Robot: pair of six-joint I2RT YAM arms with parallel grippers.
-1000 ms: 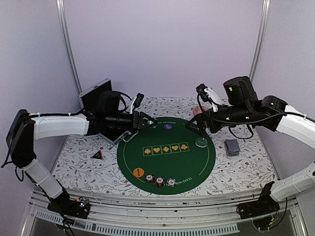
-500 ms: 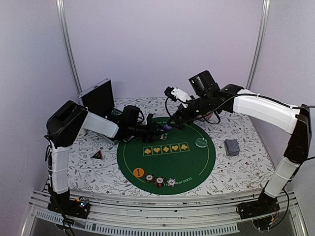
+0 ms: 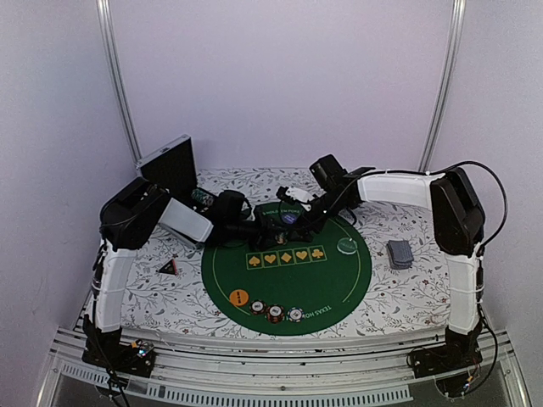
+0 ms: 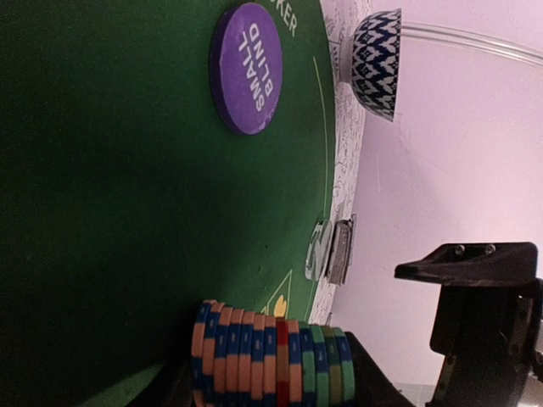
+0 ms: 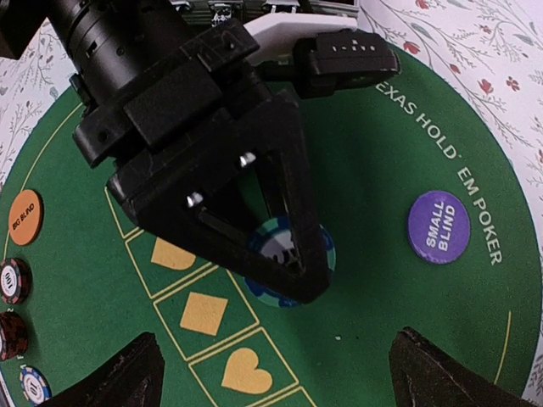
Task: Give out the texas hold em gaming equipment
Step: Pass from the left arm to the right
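Holding: left gripper (image 3: 269, 222) pinched chip stack (image 4: 271, 360) at 12 o'clock.
Right gripper (image 3: 299, 208): fingers spread, empty.
Done: three chip piles (image 3: 276, 312) at 6 o'clock.
Remaining: card deck (image 3: 400, 253) undealt.

Lab robot booth: plain lilac walls (image 3: 280, 85), aluminium frame (image 3: 254, 366).

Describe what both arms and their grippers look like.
The left arm and right arm both wear white shells between bulky black joints, with black cables trailing. The left gripper is matte black, one finger an open triangular frame with screws. The right gripper has dark tapered fingers.
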